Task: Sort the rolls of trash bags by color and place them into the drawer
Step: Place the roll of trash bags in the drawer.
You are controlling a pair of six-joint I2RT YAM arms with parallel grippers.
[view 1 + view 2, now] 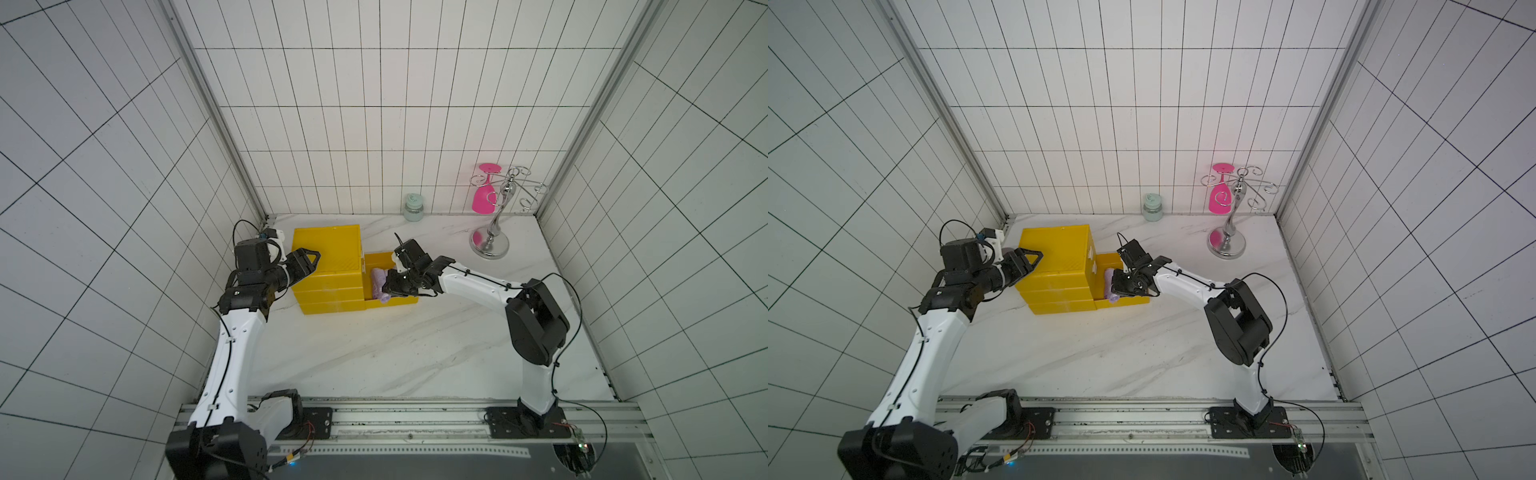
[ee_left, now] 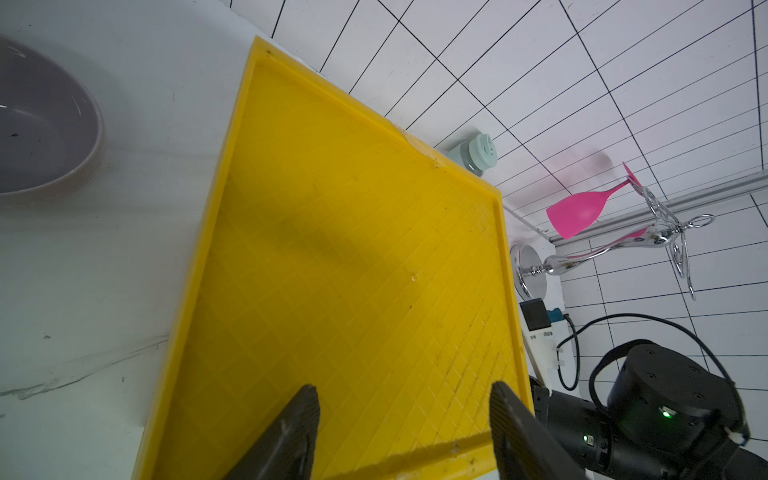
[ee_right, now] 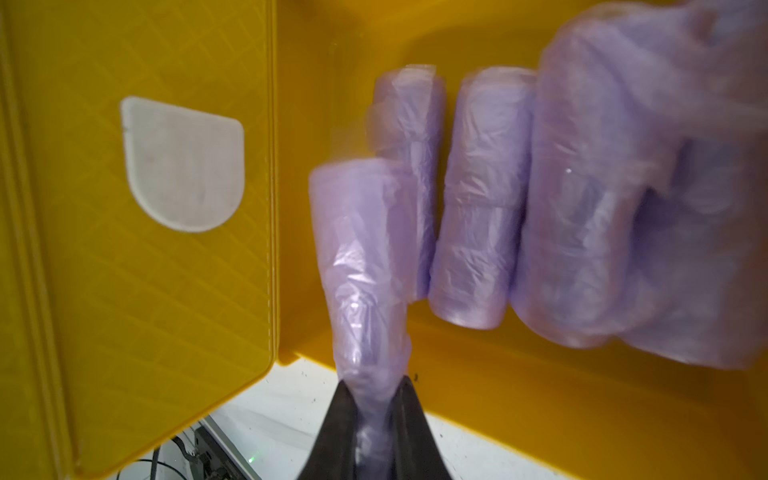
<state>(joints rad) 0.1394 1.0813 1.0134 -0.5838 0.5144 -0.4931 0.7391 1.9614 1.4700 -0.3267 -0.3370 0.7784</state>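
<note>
Right claw: the right gripper [image 3: 372,382] is clamped narrow on one end of the held lilac roll [image 3: 361,257], the plastic squeezed thin between the black fingers.
Held roll: it reaches out from the claw over the open drawer [image 3: 540,395], its far end against the other rolls. I cannot tell whether it touches the drawer floor.
Rolls in drawer: three or so more lilac rolls [image 3: 478,199] lie side by side inside, roughly parallel. They show as a lilac patch in both top views [image 1: 379,282] [image 1: 1111,286].
Drawer place: it is pulled out at the 3 o'clock side of the yellow cabinet [image 1: 326,249], which stands at about 11 o'clock on the marble table [image 1: 395,353].
Drawer fronts: a pale rounded tab [image 3: 183,166] sits on the yellow face beside the opening.
Left claw: the left gripper [image 2: 403,395] is moderately parted with nothing between its fingers, poised over the near edge of the cabinet's gridded top.
Left arm: it comes in from 9 o'clock of the cabinet [image 1: 313,255].
Bowl: a lilac bowl [image 2: 41,124] sits on the table beside the cabinet.
Back wall: a mint jar [image 1: 413,208] at 12 o'clock.
Corner: a pink glass [image 1: 484,199] hangs upside down on a chrome rack [image 1: 494,232] at about 1 o'clock.
</note>
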